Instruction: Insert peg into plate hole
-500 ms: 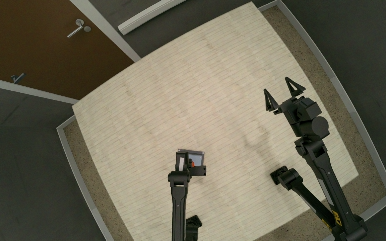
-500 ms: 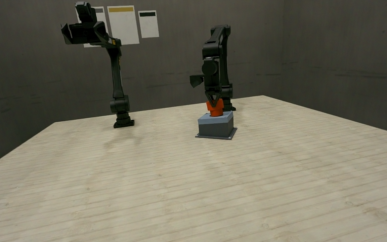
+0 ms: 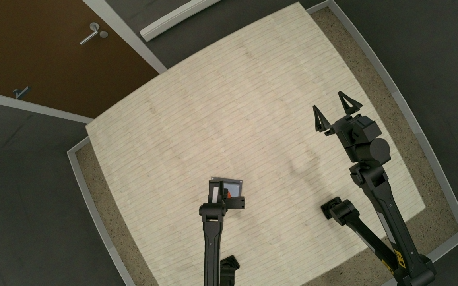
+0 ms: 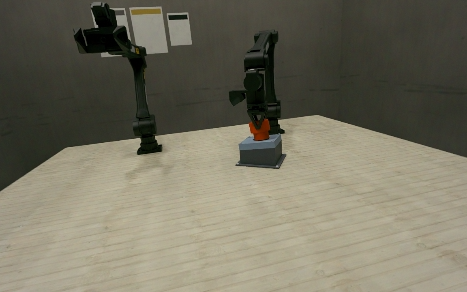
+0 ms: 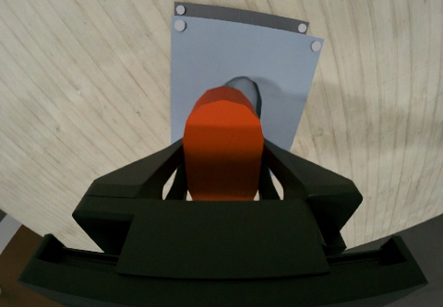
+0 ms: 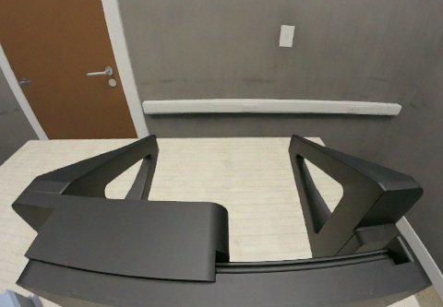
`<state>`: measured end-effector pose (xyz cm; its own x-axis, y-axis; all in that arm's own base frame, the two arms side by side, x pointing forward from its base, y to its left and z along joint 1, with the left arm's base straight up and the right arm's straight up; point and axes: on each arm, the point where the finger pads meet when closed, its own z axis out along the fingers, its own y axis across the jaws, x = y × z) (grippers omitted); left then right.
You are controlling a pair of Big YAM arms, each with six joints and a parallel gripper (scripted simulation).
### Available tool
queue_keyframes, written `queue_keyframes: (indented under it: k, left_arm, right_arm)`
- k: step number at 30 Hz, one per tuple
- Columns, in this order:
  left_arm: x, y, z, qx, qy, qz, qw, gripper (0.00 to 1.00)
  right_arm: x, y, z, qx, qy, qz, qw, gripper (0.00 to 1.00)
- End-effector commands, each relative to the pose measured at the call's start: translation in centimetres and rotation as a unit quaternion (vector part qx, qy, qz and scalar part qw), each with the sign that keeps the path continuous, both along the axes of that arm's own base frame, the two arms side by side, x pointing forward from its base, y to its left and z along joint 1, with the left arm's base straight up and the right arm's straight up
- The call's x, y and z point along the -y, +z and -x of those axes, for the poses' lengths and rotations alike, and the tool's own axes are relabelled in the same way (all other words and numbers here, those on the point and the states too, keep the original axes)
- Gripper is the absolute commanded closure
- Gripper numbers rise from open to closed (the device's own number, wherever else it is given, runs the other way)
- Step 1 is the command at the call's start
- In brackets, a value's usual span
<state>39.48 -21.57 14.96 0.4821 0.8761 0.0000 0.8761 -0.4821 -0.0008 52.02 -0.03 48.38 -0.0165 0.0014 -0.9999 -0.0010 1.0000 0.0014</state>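
An orange peg with a wide head and narrower lower part stands nearly upright at the top of a blue-grey plate. My left gripper is shut on the peg's head. In the left wrist view, part of the dark round hole shows beyond the peg, up and to its right; the peg hides the rest. Whether the peg's lower end is inside the hole or on its rim, I cannot tell. My right gripper is open and empty, high over the table's other side.
The plate tops a dark grey block with a thin flange on the pale wooden table. The right arm stands well apart from the block. Walls and a door lie beyond the table edges.
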Motion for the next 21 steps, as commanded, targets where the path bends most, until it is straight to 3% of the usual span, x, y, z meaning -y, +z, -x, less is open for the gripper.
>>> queue_keyframes:
  k: [1,2,3,10,17,19,21]
  left_arm:
    - [0.2,0.5,-0.4,0.008,0.001,0.005,1.0,1.0]
    - [0.2,0.5,-0.4,0.008,0.001,0.005,1.0,1.0]
    - [0.2,0.5,-0.4,0.008,0.001,0.005,1.0,0.54]
    - [0.3,0.6,-0.4,0.009,0.001,0.006,1.0,0.54]
    - [0.3,0.7,-0.5,0.01,0.001,0.006,1.0,0.54]
    - [0.3,0.7,-0.5,0.01,0.001,0.006,1.0,0.54]
    - [0.3,0.8,-0.6,0.01,0.001,0.007,1.0,0.54]
  right_arm:
    - [0.0,0.8,0.1,0.008,-0.001,0.001,1.0,0.0]
    - [0.0,0.8,0.1,0.008,-0.001,0.001,1.0,0.0]
    - [0.0,0.8,0.1,0.008,-0.001,0.001,1.0,0.0]
    - [-6.4,-2.5,3.0,-0.014,0.064,0.001,0.998,0.0]
    - [-19.9,-8.9,12.6,-0.045,0.23,0.011,0.972,0.0]
    - [-19.9,-8.9,12.6,-0.045,0.23,0.011,0.972,0.0]
    - [-22.6,-10.2,15.6,-0.045,0.273,0.013,0.961,0.0]
